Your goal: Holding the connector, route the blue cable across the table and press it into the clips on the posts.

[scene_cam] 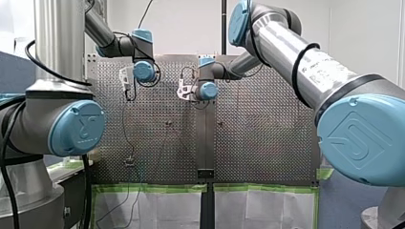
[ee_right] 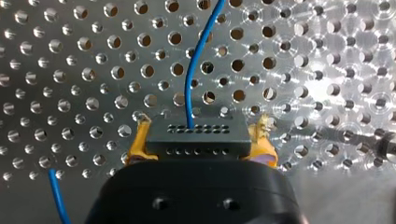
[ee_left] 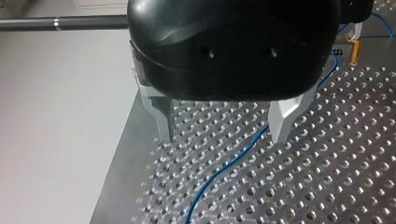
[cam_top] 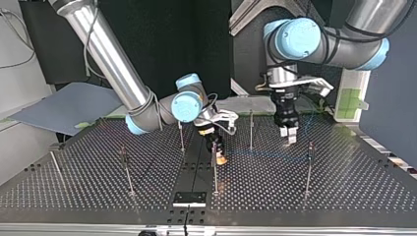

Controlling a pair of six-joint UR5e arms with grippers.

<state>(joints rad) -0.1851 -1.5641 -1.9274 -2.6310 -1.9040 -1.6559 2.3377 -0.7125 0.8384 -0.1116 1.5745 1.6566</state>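
Hold on the dark connector [ee_right: 195,140] comes from my right tool [ee_right: 201,134], its yellow pads [ee_right: 137,145] clamped on both ends, close over the perforated bench [ee_right: 70,70]. The blue cable [ee_right: 191,74] trails across the bench beneath my left tool [ee_left: 224,133], whose metal fingers [ee_left: 285,119] stand wide apart, gripping nothing.

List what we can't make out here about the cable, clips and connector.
- Clips on the posts: too small in the top view to tell whether any holds the cable.
- Connector: its rear is hidden by my right gripper in the right wrist view.
- Cable's full path: cut off by the edges of both wrist views, too thin to follow in the front view.
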